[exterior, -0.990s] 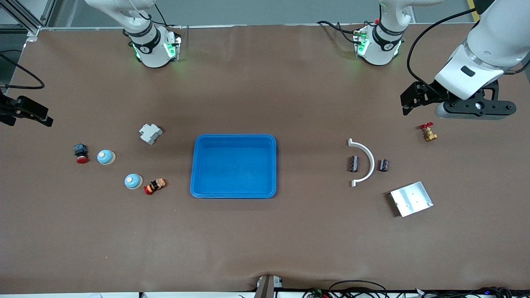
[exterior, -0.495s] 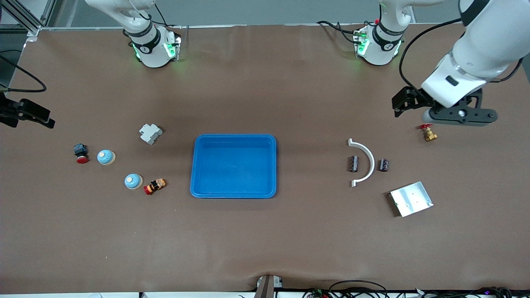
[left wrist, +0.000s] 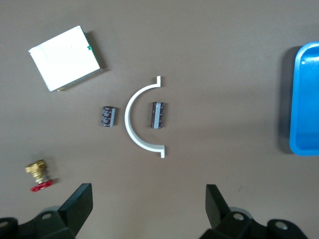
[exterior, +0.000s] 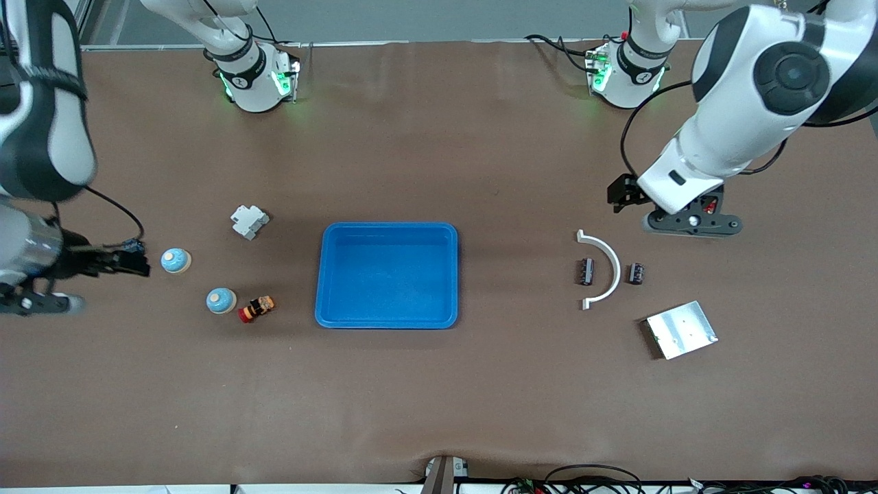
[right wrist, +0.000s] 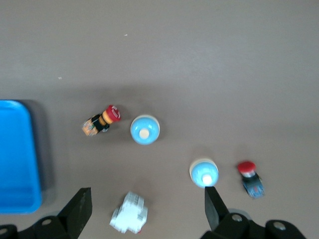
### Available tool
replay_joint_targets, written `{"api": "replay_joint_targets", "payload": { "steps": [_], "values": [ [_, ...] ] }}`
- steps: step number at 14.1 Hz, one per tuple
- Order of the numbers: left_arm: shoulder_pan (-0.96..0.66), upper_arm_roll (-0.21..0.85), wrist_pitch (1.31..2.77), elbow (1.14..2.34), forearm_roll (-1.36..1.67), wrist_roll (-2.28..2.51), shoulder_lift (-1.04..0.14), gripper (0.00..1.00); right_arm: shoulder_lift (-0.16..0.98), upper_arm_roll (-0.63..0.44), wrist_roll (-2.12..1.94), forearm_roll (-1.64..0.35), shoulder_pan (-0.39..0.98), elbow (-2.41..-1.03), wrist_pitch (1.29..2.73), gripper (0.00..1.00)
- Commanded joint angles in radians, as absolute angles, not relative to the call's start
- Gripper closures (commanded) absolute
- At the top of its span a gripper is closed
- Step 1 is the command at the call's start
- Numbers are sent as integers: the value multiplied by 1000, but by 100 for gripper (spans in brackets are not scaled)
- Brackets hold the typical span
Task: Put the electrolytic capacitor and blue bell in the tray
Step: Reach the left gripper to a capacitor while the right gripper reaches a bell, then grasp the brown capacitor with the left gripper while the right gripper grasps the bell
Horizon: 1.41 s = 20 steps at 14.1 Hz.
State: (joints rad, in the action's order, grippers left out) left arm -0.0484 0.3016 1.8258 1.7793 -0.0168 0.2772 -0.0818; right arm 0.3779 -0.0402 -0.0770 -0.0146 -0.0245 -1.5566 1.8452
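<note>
Blue tray [exterior: 387,274] flat at mid-desk, nothing in it. Toward the left arm's end, two electrolytic capacitors: one [exterior: 587,270] inside the curve of a white arc piece [exterior: 603,269], the other [exterior: 636,273] just outside it, neither touching the arc. Toward the right arm's end, two blue bells: one [exterior: 176,260] farther from the front camera, the other [exterior: 221,300] nearer and just beside a red-capped button [exterior: 256,309]. Left hand [left wrist: 148,203] released, fingers spread wide, over bare desk near the arc and a brass valve [left wrist: 38,175]. Right hand [right wrist: 147,205] likewise spread and holding nothing, over the desk by the farther bell and a white block [right wrist: 129,213]. Silver plate [exterior: 681,329] nearer the camera than the capacitors.
</note>
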Motion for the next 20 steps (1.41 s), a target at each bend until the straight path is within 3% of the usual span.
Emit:
{"api": "replay_joint_targets", "payload": {
  "steps": [1,5,9,16,20],
  "values": [
    [-41,324,1948,1891,-20,311,-55,0,429,-40,-94,-6,8,-1641,1983,0],
    [-43,330,2124,2012,-23,308,-83,0,515,-40,-260,-6,0,-1664,2045,0],
    [-51,331,2372,2146,-31,307,-153,0,517,-44,-360,-2,9,-1807,2273,0],
    [-37,324,2623,2243,-158,311,-316,0,575,-44,-436,-5,15,-1836,2329,0],
    [-6,319,2684,2256,-225,318,-365,0,612,-44,-430,-5,31,-1835,2371,0]
  ]
}}
